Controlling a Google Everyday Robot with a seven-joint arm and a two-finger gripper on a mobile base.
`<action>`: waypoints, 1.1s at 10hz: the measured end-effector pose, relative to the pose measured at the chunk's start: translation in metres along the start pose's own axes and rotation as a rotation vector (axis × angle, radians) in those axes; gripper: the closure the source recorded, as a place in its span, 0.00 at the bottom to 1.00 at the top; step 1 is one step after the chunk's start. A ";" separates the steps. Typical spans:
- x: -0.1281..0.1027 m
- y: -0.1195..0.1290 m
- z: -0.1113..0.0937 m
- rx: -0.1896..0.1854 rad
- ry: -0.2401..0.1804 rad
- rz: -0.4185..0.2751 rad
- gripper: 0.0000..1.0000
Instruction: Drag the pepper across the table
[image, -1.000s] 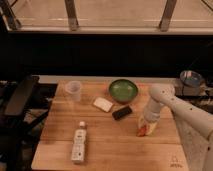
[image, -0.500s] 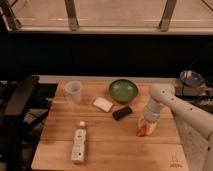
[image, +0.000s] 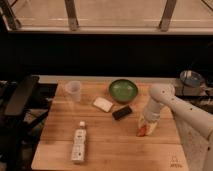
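The pepper (image: 141, 132) is a small orange-red piece lying on the right part of the light-brown wooden table (image: 105, 145). Only its lower left end shows; the rest is hidden under the gripper. My gripper (image: 147, 125) hangs from the white arm (image: 172, 102) that reaches in from the right, and it is down at the tabletop right over the pepper.
A green bowl (image: 123, 90) sits at the back, a black block (image: 122, 112) and a pale sponge-like piece (image: 103, 104) in the middle. A clear cup (image: 73, 91) stands back left. A bottle (image: 79, 141) lies front left. A dark logo (image: 174, 160) marks the front right corner.
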 end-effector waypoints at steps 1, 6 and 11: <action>0.000 0.000 0.000 0.000 0.000 0.000 0.97; 0.000 0.000 0.000 0.000 0.000 0.000 0.97; 0.037 -0.017 -0.035 0.022 0.034 0.070 0.97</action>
